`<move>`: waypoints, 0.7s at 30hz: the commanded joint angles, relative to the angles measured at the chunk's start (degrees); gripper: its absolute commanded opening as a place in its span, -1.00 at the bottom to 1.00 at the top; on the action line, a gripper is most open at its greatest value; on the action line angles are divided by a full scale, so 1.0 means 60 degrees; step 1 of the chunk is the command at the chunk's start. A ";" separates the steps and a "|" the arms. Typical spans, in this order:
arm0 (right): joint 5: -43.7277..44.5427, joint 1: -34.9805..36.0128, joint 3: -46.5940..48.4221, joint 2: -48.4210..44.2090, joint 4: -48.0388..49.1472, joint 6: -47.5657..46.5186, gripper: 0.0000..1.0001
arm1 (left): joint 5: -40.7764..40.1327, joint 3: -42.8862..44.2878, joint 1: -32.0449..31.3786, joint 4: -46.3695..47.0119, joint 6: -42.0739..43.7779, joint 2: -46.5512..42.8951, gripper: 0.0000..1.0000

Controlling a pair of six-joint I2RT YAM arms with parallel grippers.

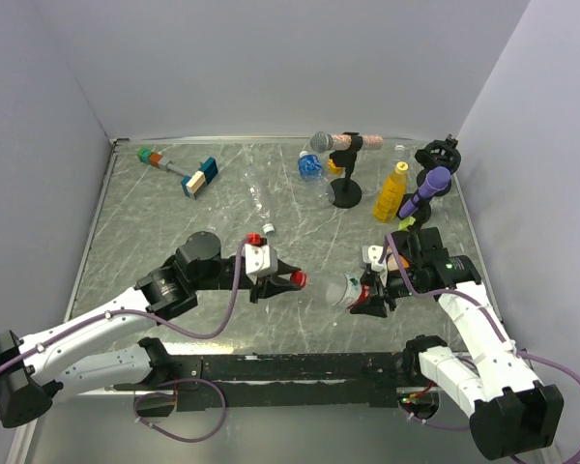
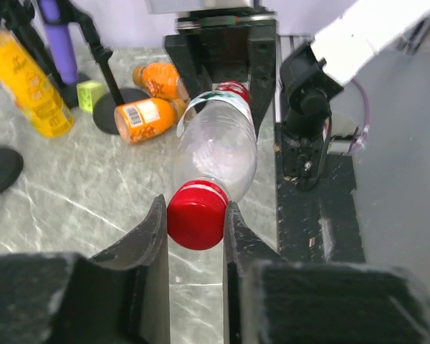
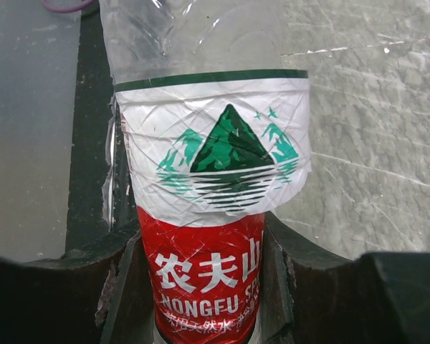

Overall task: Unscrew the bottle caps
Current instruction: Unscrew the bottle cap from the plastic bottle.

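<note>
Overhead view looks down; wrist views closely share, apparently, one bottle.

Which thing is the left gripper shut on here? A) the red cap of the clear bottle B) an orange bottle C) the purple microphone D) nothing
A: the left wrist view shows the left gripper clamped on the red cap, while the right gripper holds the bottle.

The left pincer grips the red cap of a clear bottle held by the right pincer
</note>
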 commanded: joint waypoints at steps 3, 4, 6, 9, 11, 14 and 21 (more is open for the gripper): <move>-0.0128 0.0091 0.0072 0.0006 0.0409 -0.0072 -0.28 | -0.1931 0.0599 0.0002 -0.0315 -0.4112 -0.0438 -0.99; -0.0099 0.0091 0.0072 0.0020 0.0424 -0.0028 -0.28 | -0.2242 0.0862 0.0002 -0.0926 -0.5120 -0.0394 -0.99; -0.0098 0.0091 0.0072 0.0020 0.0439 -0.0028 -0.28 | -0.2318 0.1228 0.0002 -0.1618 -0.6239 -0.0292 -0.99; -0.0098 0.0091 0.0058 0.0035 0.0454 -0.0013 -0.28 | -0.1997 0.1508 0.0002 -0.2045 -0.7778 -0.0058 -0.99; -0.0098 0.0106 0.0072 0.0079 0.0454 -0.0013 -0.28 | -0.1894 0.1582 0.0002 -0.2236 -0.8366 0.0045 -0.99; -0.0084 0.0106 0.0058 0.0064 0.0453 0.0001 -0.28 | -0.1980 0.1742 0.0002 -0.2528 -0.8573 0.0133 -0.99; -0.0040 0.0091 0.0029 0.0006 0.0497 0.0045 -0.28 | -0.2888 0.1948 0.0002 -0.3129 -0.8075 0.0148 -0.99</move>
